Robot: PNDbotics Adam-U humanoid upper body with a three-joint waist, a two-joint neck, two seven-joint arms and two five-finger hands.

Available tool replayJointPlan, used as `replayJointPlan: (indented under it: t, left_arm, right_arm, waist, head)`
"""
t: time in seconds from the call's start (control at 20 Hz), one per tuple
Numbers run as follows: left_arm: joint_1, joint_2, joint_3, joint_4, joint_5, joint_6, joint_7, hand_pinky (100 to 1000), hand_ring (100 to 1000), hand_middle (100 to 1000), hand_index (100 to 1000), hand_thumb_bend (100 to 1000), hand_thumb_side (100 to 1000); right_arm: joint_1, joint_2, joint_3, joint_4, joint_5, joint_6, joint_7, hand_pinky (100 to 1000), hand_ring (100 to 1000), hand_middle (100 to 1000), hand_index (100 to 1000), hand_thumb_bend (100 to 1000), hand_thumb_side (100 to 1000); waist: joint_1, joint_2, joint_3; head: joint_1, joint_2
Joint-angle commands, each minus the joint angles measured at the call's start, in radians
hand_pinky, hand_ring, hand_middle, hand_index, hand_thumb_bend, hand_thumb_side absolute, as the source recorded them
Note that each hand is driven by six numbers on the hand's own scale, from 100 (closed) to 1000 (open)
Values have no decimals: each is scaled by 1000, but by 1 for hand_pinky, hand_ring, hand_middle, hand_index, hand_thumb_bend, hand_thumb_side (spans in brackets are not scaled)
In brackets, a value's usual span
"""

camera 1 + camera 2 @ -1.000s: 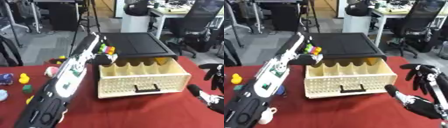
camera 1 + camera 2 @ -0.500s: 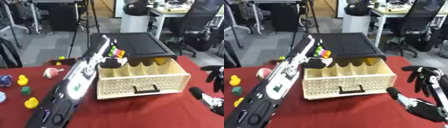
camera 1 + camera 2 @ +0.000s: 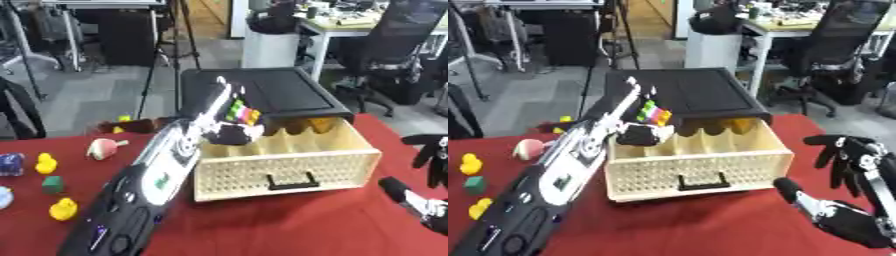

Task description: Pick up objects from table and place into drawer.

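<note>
L hand (image 3: 642, 134) over open drawer (image 3: 702, 167), holding multicolour cube (image 3: 654, 113).

L arm runs from lower left up to drawer's back-left corner; fingers curl round the cube above the rear compartments, just in front of the black cabinet top (image 3: 689, 92). Something yellow (image 3: 741, 126) sits in a rear compartment at right. R hand (image 3: 852, 165) hangs open at lower right, fingers spread, apart from drawer. On red bench (image 3: 693, 225) at left: pink-white ball (image 3: 528, 148), green block (image 3: 475, 184), two yellow ducks (image 3: 469, 163).
</note>
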Motion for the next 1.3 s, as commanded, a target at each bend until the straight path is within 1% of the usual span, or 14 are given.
replayJointPlan:
  t: [0.05,0.1,0.15,0.2,0.25,0.3,0.4,0.65,0.9,1.05,1.15,1.3]
  left_arm:
    - [-14,-4,-10,-11,-19,-8,-19,110,210,235,552,469,299]
    - [-13,-4,-12,-8,-25,-13,-27,159,257,285,584,508,311]
    - [-12,-5,-15,-6,-32,-20,-37,228,323,355,634,588,347]
    - [-11,-5,-16,-4,-40,-27,-45,303,390,429,668,647,374]
    - [-10,-6,-17,-2,-48,-34,-53,335,416,459,680,684,391]
    - [-9,-7,-17,0,-57,-39,-59,394,456,500,711,741,410]
    - [-8,-8,-15,3,-74,-48,-63,457,494,530,736,807,429]
    - [-5,-8,-11,6,-106,-53,-51,502,523,557,743,810,425]
    - [-4,-7,-6,-2,-102,-50,-37,507,523,560,744,800,421]
    - [-4,-5,-2,-11,-87,-47,-26,505,516,555,741,796,434]
    - [-3,-3,10,-26,-63,-42,7,504,513,552,739,778,441]
    - [-3,10,32,-68,1,-28,88,504,510,548,738,753,439]
  right_arm:
    - [-11,-17,-8,-22,-11,-2,-1,106,294,429,745,624,713]
    - [-11,-17,-8,-22,-10,-2,-1,105,294,429,745,624,713]
    - [-10,-17,-8,-22,-10,-2,0,105,294,429,745,624,713]
    - [-10,-17,-8,-22,-10,-3,0,105,294,429,745,624,713]
    - [-10,-17,-8,-22,-10,-3,0,105,294,429,745,624,713]
    - [-9,-17,-8,-22,-10,-3,0,105,294,429,745,624,714]
    - [-10,-17,-8,-22,-10,-3,0,105,294,429,745,624,714]
    - [-7,-16,-9,-22,-9,-3,0,106,294,429,745,625,713]
    - [-5,-16,-10,-22,-9,-4,0,105,294,429,745,626,713]
    - [-5,-15,-10,-22,-9,-3,-1,106,294,430,745,625,713]
    - [-3,-15,-10,-22,-9,-2,-1,106,295,430,745,623,712]
    - [3,-16,-11,-22,-8,2,-1,106,295,430,745,624,712]
  waist:
    - [-1,-14,0]
    - [-1,-14,0]
    - [-1,-14,1]
    - [-1,-14,1]
    - [-1,-14,1]
    - [-1,-14,1]
    - [-1,-13,1]
    - [-2,-13,2]
    - [-3,-13,3]
    - [-3,-13,5]
    - [-5,-15,7]
    - [-6,-20,11]
  head:
    - [1,-10]
    - [1,-10]
    - [1,-9]
    - [1,-9]
    - [1,-8]
    - [1,-8]
    - [1,-8]
    - [-2,-8]
    - [-3,-7]
    - [-4,-8]
    - [-6,-6]
    - [-11,-3]
